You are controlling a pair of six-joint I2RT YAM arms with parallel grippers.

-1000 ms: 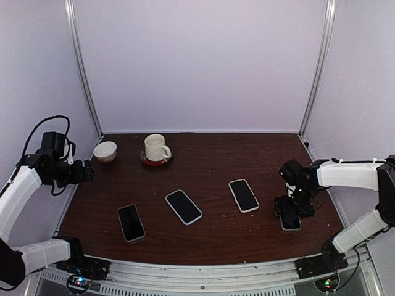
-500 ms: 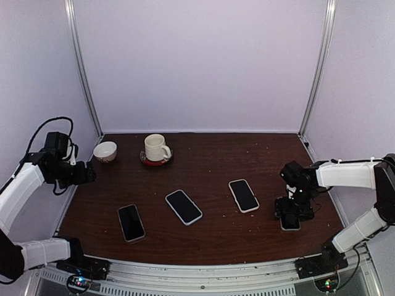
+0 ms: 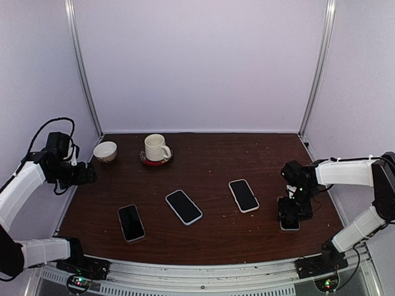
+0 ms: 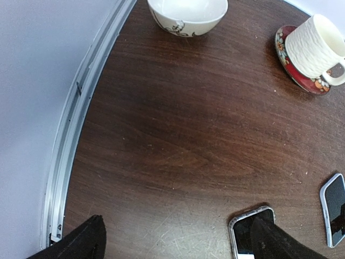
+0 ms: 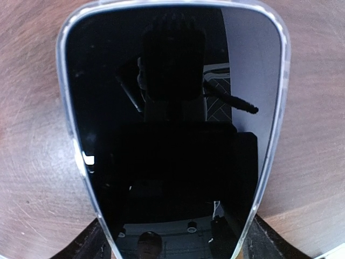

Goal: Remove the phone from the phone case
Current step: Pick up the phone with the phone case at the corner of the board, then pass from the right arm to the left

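Since the top external view takes in the whole counter (image 3: 210, 154), it settles which arm is nearer. The right end effector (image 3: 290, 211) hangs straight over the phone (image 3: 290, 226) at the right side of the counter, so that only the phone's near end shows beneath it. The left end effector (image 3: 86, 174) is far off at the left edge, raised and well apart from everything. The phone's long axis runs roughly from near to far. Three other phones (image 3: 183, 206) lie toward the middle and left, none under an arm.

From the left wrist, the left end effector (image 4: 178, 243) has its jaws spread wide with only bare wood between them (one of the other phones pokes in beside the right finger, not gripped).

From the right wrist, the phone fills the frame, screen up and flat on the wood, with the pale rim of its case (image 5: 73, 140) running round the glass. The phone is seated in the case. Its long axis points straight away from the camera, and the right end effector (image 5: 175, 243) straddles the short width around the middle, one of its fingers (image 5: 91, 245) beside each long side. They stand just beside the rim, but I cannot tell whether they press on it yet, as the contact sits at the very edge of the frame. By my reading, the coming move turns on this across-the-width alignment.
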